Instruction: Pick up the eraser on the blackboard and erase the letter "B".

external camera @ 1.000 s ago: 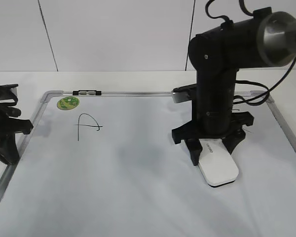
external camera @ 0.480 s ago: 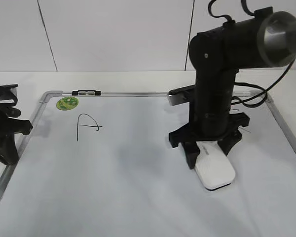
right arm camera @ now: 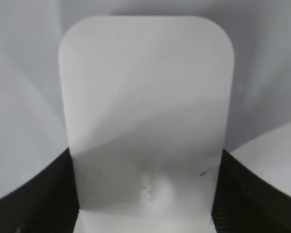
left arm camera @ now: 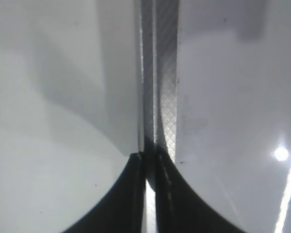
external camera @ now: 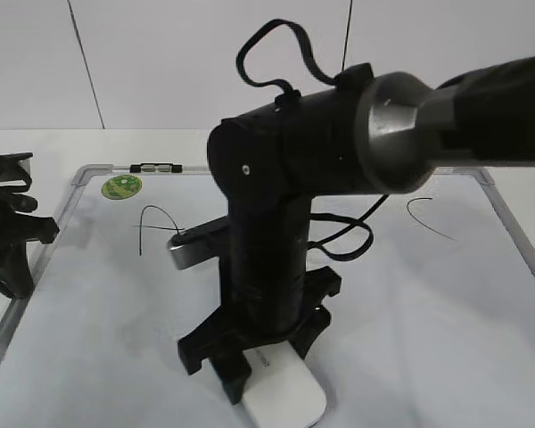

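My right gripper [external camera: 267,373] is shut on the white eraser [external camera: 287,399] and holds it flat on the blackboard [external camera: 89,339] near the front middle. In the right wrist view the eraser [right arm camera: 145,97] fills the frame between the two black fingers [right arm camera: 145,196]. No "B" shows; the arm hides the board's middle. A small "A" [external camera: 157,228] is at the left and a curved "C" [external camera: 425,218] at the right. My left gripper [external camera: 9,234] is shut and empty at the board's left edge, over its metal frame [left arm camera: 159,73].
A round green sticker [external camera: 122,186] sits at the board's far left corner, with a black clip [external camera: 158,168] on the top frame beside it. The right arm's bulk and cable cover the centre of the board.
The right arm has swept the eraser from the board's right middle to the left and toward the front. The "C" at the right now shows. The left arm has not moved.
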`<state>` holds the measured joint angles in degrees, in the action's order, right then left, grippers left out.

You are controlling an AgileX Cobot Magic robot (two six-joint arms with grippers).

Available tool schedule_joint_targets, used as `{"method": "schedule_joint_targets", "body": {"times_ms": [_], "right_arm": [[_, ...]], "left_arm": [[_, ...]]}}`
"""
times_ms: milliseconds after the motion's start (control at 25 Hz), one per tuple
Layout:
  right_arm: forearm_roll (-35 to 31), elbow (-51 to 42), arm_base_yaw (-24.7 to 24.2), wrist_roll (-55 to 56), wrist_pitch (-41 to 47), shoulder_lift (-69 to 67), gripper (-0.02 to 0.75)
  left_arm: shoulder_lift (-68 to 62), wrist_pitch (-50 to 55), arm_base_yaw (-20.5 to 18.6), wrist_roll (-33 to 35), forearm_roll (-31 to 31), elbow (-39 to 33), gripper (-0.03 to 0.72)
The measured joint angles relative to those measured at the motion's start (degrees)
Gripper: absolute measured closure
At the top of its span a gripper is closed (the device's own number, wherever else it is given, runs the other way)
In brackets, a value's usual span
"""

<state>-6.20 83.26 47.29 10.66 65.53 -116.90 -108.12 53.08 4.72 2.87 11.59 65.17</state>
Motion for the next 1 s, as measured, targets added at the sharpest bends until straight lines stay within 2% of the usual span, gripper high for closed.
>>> {"method": "schedule_joint_targets", "body": {"times_ms": [120, 400, 680, 1000], "right_arm": [[-3.2, 0.0, 2.2, -0.7, -0.7, 0.0, 0.204], [-6.9, -1.1, 2.4, -0.6, -4.1, 1.8, 0.204], [1.8, -1.3, 2.1, 7.5, -4.5, 8.2, 0.205], [3.0, -8.0, -4.6, 8.9, -4.5, 13.6, 0.205]], "left_arm": [[0.0, 0.0, 0.0, 0.0, 0.0, 0.0, 0.669], [0.0, 0.3, 0.0, 0.0, 0.0, 0.0, 0.668], [0.0, 0.4, 0.0, 0.0, 0.1, 0.0, 0.669], [0.0, 0.5, 0.0, 0.0, 0.2, 0.0, 0.669]]}}
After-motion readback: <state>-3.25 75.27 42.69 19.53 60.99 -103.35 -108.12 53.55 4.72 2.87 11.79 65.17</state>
